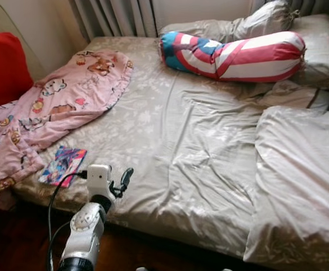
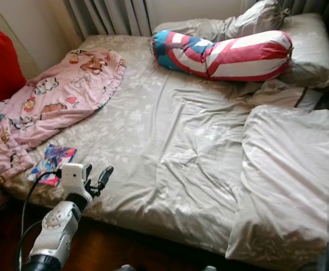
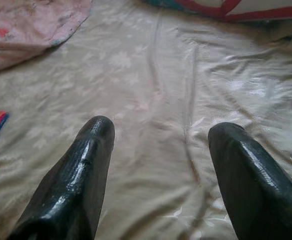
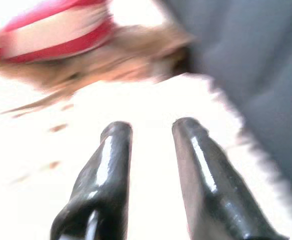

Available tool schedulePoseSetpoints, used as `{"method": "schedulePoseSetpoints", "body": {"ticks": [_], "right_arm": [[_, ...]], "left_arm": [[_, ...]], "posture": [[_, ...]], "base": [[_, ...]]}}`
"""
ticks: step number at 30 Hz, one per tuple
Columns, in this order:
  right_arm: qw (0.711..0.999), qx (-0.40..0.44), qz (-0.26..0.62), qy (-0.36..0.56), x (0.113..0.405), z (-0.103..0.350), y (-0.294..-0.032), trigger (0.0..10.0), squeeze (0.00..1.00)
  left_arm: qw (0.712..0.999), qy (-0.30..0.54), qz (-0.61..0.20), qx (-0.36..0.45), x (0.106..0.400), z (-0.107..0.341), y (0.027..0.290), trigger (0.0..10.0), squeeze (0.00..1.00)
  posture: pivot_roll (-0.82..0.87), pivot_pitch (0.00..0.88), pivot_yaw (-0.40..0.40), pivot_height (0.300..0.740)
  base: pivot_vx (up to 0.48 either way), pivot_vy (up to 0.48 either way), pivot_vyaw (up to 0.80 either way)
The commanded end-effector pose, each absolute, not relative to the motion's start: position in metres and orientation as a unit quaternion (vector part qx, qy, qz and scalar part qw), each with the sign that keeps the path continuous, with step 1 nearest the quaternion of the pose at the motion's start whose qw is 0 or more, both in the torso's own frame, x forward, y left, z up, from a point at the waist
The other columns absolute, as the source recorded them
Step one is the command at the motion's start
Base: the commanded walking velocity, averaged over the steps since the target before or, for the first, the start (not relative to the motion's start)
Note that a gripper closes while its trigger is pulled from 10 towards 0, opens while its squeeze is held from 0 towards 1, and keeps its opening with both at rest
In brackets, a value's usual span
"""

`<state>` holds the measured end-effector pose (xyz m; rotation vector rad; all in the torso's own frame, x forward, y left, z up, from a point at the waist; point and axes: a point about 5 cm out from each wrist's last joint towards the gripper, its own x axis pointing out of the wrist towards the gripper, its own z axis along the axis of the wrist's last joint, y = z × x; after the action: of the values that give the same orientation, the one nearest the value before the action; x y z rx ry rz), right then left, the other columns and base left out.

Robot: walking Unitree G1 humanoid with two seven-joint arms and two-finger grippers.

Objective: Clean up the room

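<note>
Beige sheets cover the bed (image 1: 170,141), which we face from its foot edge. Our left pincer (image 1: 119,183) hovers wide apart and empty over that edge, just beside a small colourful book (image 1: 62,165) near the foot's left corner. A pink blanket (image 1: 51,107) spills off the left edge; it looks soft and light, best pinched at a loose fold. Mid-bed lies open for reaching. Our right pincer (image 4: 151,130) shows a narrow gap, holding nothing, near the pale cover at the bed's right side.
</note>
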<state>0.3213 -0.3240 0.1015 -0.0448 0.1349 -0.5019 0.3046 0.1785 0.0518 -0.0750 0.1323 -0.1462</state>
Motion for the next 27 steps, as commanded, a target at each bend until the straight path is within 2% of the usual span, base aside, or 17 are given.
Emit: {"method": "schedulePoseSetpoints", "body": {"ticks": [1,2,5,10,15,23,27], "right_arm": [[0.967,-0.019,-0.226,0.114,0.314,0.077,-0.312,10.0,0.00],[0.966,0.022,-0.208,0.149,0.308,0.055,-0.295,10.0,0.00],[0.964,0.043,-0.194,0.175,0.301,0.039,-0.285,10.0,0.00],[0.955,-0.005,-0.105,0.278,0.275,-0.004,-0.254,10.0,0.00],[0.932,-0.039,-0.069,0.353,0.240,-0.036,-0.246,10.0,0.00],[0.921,-0.015,-0.077,0.383,0.222,-0.052,-0.236,10.0,0.00],[0.911,-0.055,-0.058,0.404,0.216,-0.059,-0.228,10.0,0.00]], "left_arm": [[0.994,0.095,-0.053,-0.025,0.299,0.039,0.190,10.0,0.00],[0.992,0.116,-0.043,-0.029,0.298,0.031,0.192,10.0,0.00],[0.990,0.132,-0.036,-0.029,0.295,0.025,0.194,10.0,0.00],[0.980,0.199,-0.015,-0.017,0.279,0.000,0.202,10.0,0.00],[0.954,0.298,0.005,-0.012,0.248,-0.036,0.200,10.0,0.00],[0.934,0.358,0.009,-0.006,0.227,-0.055,0.195,10.0,0.00],[0.925,0.380,0.015,-0.003,0.219,-0.061,0.194,10.0,0.00]], "posture": [[0.01,0.090,0.100,0.740],[0.01,0.080,0.093,0.740],[0.01,0.069,0.084,0.740],[0.00,0.046,0.070,0.740],[-0.02,0.027,0.049,0.740],[-0.01,0.000,0.044,0.740],[-0.01,0.000,0.036,0.740]], "base": [[0.000,0.000,0.00],[0.000,0.000,0.00],[0.000,0.000,0.00],[0.000,0.000,0.00],[0.000,0.000,0.00],[0.000,0.000,0.00],[0.000,0.000,0.00]]}}
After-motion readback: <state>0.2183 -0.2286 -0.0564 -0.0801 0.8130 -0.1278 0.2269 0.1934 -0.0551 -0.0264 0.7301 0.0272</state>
